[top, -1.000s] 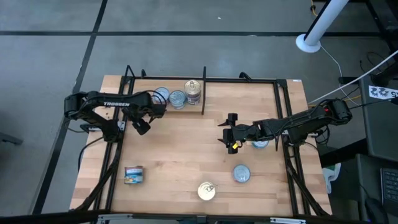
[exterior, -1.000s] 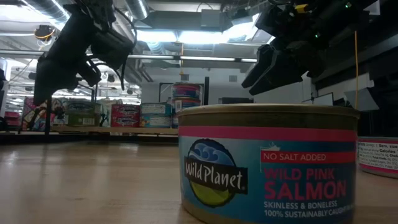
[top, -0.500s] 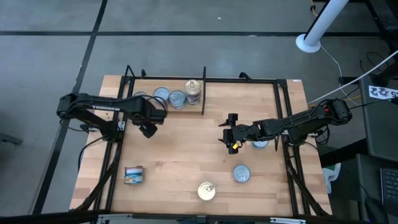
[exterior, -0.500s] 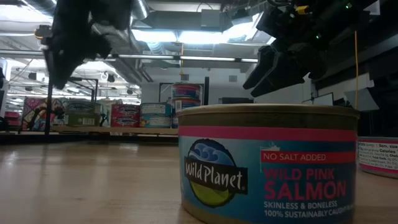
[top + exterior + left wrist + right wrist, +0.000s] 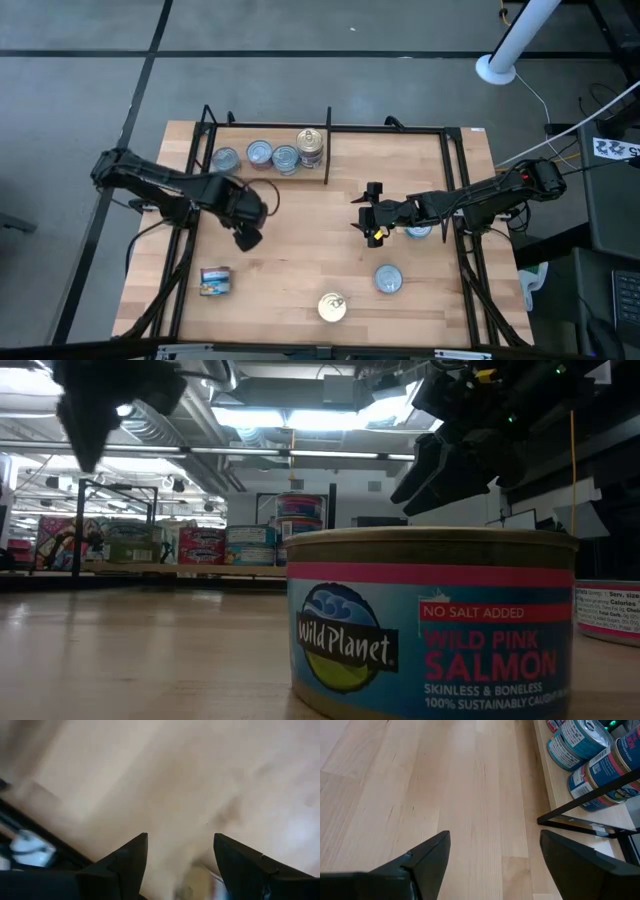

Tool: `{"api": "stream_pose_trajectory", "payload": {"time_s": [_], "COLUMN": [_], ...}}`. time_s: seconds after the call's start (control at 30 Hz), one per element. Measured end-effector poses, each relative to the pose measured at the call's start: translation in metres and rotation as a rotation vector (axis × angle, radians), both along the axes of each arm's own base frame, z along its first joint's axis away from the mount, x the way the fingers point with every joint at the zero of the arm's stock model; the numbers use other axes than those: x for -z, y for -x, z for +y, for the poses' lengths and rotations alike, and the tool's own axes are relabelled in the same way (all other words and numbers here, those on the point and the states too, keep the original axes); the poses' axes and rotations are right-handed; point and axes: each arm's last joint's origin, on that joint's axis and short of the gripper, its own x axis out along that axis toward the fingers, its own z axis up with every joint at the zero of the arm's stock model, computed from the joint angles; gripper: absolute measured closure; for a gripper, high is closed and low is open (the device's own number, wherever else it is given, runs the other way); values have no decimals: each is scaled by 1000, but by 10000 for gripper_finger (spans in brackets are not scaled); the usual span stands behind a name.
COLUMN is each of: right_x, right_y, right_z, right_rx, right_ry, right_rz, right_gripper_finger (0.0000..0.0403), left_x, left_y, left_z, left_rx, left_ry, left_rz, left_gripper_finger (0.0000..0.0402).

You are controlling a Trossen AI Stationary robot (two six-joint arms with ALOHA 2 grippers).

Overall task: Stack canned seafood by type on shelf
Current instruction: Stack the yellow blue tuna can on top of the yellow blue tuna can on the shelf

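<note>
The shelf is a light wooden board in a thin black frame. A row of canned seafood stands at its far left beside the divider bar, and shows in the right wrist view as tins. Loose tins: a labelled one on its side, a gold-topped one, a silver-blue one, and one partly under the right arm. My left gripper hangs open over bare wood, pointing down. My right gripper stands open mid-board, holding nothing.
In the low view a pink salmon tin fills the foreground and my left gripper is high at the upper left. A white pole base stands beyond the far right corner. Bare wood lies between the two grippers.
My left gripper has drawn away from the row of tins at the far left, going toward the near edge and a little right while rising and turning. A tin at the row's left end, covered by the arm before, now shows. My right arm has kept still.
</note>
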Motion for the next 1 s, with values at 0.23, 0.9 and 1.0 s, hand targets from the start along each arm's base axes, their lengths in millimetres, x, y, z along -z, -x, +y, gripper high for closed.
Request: {"api": "stream_pose_trajectory", "payload": {"time_s": [0.23, 0.9, 1.0], "right_x": [0, 0, 0], "right_y": [0, 0, 0], "right_z": [0, 0, 0], "right_rx": [0, 0, 0], "right_ry": [0, 0, 0], "right_rz": [0, 0, -1], "right_gripper_finger": [95, 95, 95], "left_x": [-1, 7, 14], "left_y": [3, 43, 45], "left_z": [-45, -146, -153], "left_rx": [68, 190, 209], "left_ry": [135, 342, 331], "left_rz": [-68, -31, 9], "left_gripper_finger": [181, 181, 181]}}
